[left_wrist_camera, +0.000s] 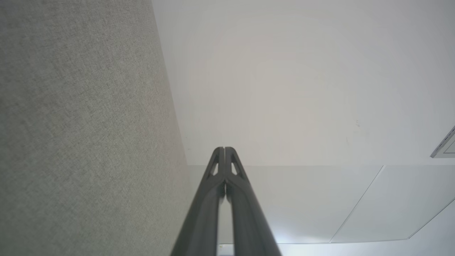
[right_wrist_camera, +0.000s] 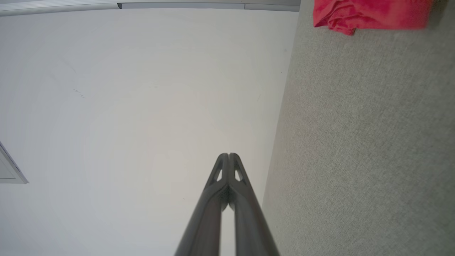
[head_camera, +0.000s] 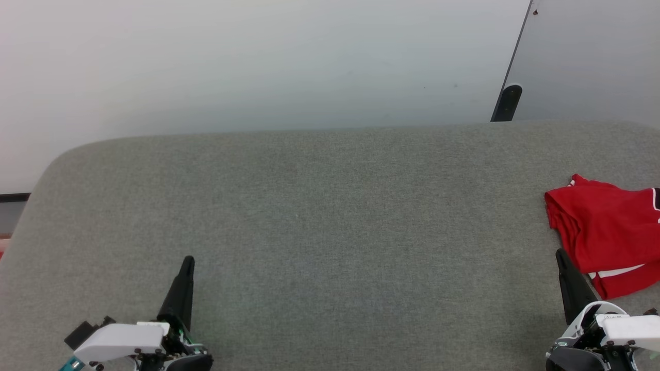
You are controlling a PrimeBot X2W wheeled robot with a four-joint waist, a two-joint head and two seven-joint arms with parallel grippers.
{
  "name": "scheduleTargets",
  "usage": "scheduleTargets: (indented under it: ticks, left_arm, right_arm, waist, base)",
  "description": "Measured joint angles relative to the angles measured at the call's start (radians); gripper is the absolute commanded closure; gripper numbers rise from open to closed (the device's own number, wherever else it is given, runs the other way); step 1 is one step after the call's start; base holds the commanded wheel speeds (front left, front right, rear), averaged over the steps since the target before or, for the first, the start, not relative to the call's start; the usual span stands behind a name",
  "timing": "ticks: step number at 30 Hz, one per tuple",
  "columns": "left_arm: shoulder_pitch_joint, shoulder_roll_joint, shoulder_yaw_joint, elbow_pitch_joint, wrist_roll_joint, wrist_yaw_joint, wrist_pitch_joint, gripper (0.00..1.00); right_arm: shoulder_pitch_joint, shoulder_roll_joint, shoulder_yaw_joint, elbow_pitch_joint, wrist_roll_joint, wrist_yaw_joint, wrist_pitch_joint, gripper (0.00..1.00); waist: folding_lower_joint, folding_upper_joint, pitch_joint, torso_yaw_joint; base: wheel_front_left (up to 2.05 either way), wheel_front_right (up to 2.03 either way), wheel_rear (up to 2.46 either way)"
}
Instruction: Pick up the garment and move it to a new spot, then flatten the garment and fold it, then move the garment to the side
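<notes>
- Head view: the grey surface (head_camera: 330,232) spans the picture, its far edge rounding down at the left corner.
- The garment (head_camera: 608,232) lies bunched at the surface's right edge and is cut off by the frame. It is red and creased, with a white strip near its near hem and a bit of dark-and-white trim at the far right.
- The left gripper (head_camera: 186,263) rises over the near-left part of the surface with its dark fingers pressed together into one point and nothing between them. It is well apart from the garment.
- The right gripper (head_camera: 559,255) rises at the near right, drawn shut in the same way. Its fingers stand just beside the garment's near-left edge; this view does not settle whether they touch it.
- Beyond the far edge there is a pale background with a thin dark line and a small dark rounded piece (head_camera: 508,102).
- Left wrist view: the left gripper (left_wrist_camera: 224,148) has both fingers meeting at the tips — closed on nothing. The grey surface (left_wrist_camera: 89,124) fills the left side, with pale panels to the right.
- Right wrist view: the right gripper (right_wrist_camera: 229,154) has its fingertips together and is empty. The grey surface (right_wrist_camera: 355,142) takes the right side.
- The garment (right_wrist_camera: 369,14) shows as a red crumple at the top right — clear of the fingertips.
</notes>
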Motion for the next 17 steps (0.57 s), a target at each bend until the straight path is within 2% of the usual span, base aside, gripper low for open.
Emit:
scheduleTargets:
  ticks: [17]
  left_arm:
    - [0.000, 0.000, 0.000, 0.000, 0.000, 0.000, 0.000, 1.00]
  right_arm:
    - [0.000, 0.000, -0.001, 0.000, 0.000, 0.000, 0.002, 1.00]
  waist:
    - [0.0000, 0.0000, 0.000, 0.000]
  base:
    - [0.00, 0.00, 0.00]
